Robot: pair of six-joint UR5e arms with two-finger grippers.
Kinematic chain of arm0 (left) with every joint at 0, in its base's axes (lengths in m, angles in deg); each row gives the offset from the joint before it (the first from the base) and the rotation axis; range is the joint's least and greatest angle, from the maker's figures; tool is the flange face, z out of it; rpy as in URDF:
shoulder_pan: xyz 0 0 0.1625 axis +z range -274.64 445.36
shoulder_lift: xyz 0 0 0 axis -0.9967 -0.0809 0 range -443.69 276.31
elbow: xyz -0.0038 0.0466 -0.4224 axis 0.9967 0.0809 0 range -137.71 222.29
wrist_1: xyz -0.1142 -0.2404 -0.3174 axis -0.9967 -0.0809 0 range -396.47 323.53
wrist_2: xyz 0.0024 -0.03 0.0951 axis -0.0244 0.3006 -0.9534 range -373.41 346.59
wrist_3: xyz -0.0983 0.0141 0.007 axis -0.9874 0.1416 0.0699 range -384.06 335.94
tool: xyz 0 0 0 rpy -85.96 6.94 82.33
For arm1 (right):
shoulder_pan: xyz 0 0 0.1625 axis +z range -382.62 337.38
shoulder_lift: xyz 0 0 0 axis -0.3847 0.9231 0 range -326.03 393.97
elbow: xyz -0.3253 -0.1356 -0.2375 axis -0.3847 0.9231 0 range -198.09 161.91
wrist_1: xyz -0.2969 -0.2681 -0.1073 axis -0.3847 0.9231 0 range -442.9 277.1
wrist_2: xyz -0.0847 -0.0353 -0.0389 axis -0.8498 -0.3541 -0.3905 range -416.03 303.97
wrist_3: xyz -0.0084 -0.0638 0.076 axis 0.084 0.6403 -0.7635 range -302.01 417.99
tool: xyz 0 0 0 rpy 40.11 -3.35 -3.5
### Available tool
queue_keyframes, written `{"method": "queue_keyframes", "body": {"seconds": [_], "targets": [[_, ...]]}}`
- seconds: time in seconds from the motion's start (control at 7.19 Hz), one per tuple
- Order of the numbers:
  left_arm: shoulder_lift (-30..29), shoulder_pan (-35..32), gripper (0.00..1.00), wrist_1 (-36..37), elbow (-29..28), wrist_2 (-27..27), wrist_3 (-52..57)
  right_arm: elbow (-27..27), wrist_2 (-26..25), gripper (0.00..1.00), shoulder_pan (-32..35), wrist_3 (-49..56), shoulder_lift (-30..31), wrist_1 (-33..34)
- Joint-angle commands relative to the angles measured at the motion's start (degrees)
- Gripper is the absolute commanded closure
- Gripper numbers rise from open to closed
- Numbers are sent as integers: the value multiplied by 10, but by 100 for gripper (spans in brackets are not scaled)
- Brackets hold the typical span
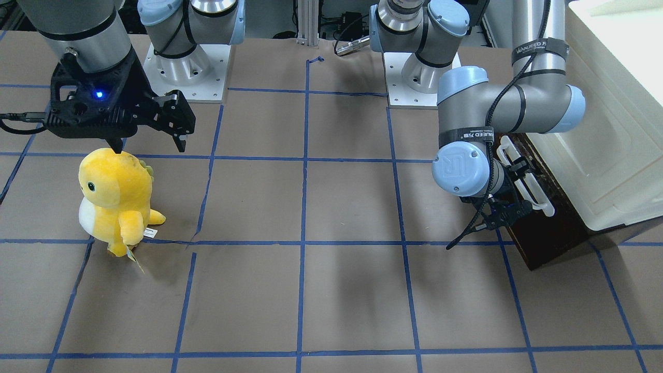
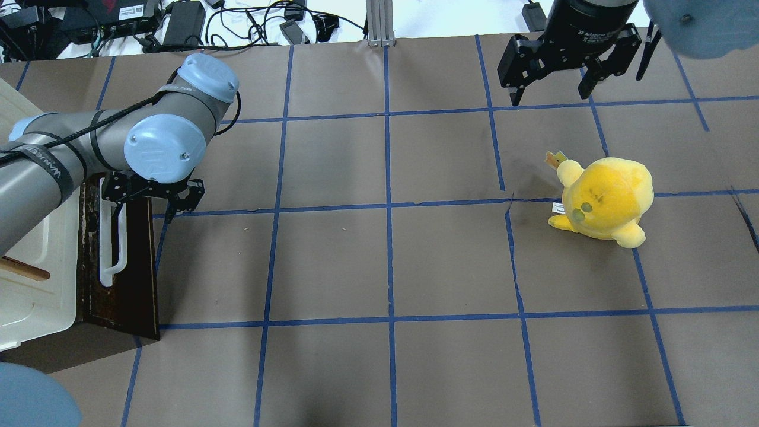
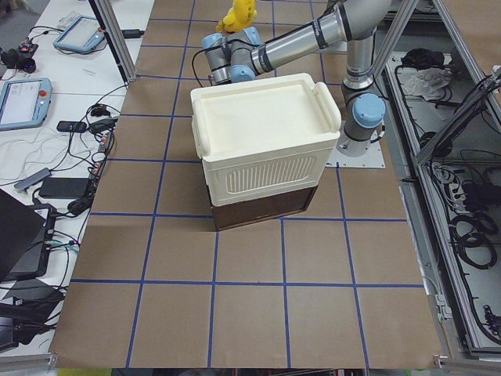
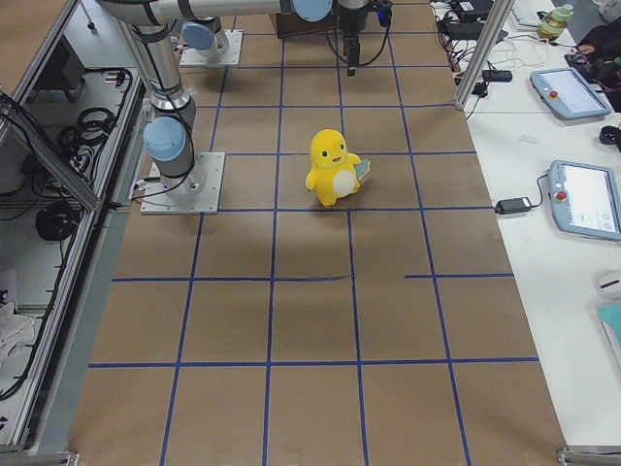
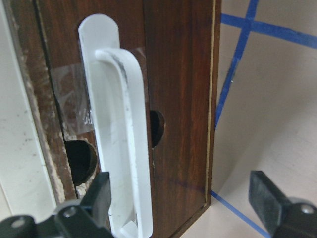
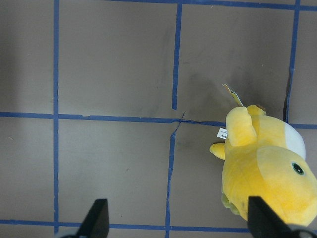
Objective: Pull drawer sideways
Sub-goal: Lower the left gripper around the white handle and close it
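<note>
Overhead view, far left: cream-white cabinet (image 2: 35,296) sits at the table's end on the robot's left. The drawer (image 2: 135,267) lies at its base, dark brown front facing the table's middle, lower edge on the brown paper. White bar handle (image 2: 112,246) runs along that front. Whether the drawer is pulled out at all, cannot tell. Left gripper (image 2: 145,198) is at the handle's far end, spread wide and holding nothing. In the left wrist view one finger (image 5: 98,196) lies just beside the handle bar on the cabinet side; contact cannot be told. The other finger (image 5: 270,198) is out past the drawer's edge over the paper. Two dark round holes (image 5: 157,128) show in the wood behind the bar. Middle: table (image 2: 385,261), brown paper with a blue tape grid. Right: yellow plush toy (image 2: 605,198) stands upright near a tape crossing, tag at its side. Right gripper (image 2: 551,89) hangs above the table beyond the toy, jaws apart, empty, not touching it.
</note>
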Motion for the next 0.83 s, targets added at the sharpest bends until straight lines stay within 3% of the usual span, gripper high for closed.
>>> {"method": "queue_keyframes", "body": {"seconds": [0.0, 0.42, 0.7], "targets": [[-8, 0, 21, 1, 0, -25, 1, 0, 0, 0, 0, 0, 0, 0], [-12, 7, 21, 0, 0, -24, -1, 0, -1, 0, 0, 0, 0, 0], [-12, 16, 28, -5, 0, -20, -2, 0, 0, 0, 0, 0, 0, 0]]}}
